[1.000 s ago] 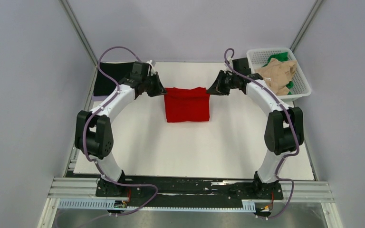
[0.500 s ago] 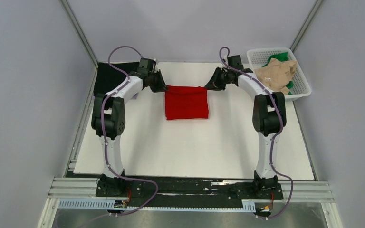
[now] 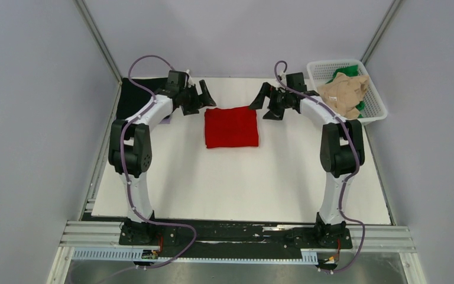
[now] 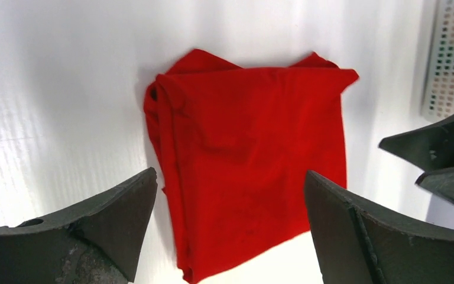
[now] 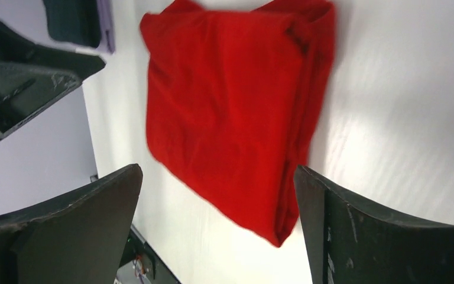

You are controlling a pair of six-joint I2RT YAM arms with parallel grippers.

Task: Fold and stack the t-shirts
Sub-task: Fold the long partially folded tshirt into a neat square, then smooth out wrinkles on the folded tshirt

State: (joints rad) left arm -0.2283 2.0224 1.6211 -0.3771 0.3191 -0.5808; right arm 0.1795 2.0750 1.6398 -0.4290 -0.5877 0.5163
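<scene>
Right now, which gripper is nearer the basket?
Right. The right gripper is left of the basket; the left gripper is farther left, past the red shirt.

Your top external view looks down from above and behind the arm bases, far enough off to take in the whole table [image 3: 242, 189]. Each wrist view looks out between its own spread fingers [image 4: 94, 225], close above the table's far middle. All three views share the red t-shirt [image 3: 231, 127]. The left wrist view also catches the right gripper [image 4: 402, 161] at its right edge. The right wrist view catches the left gripper [image 5: 91, 70] at its upper left.
</scene>
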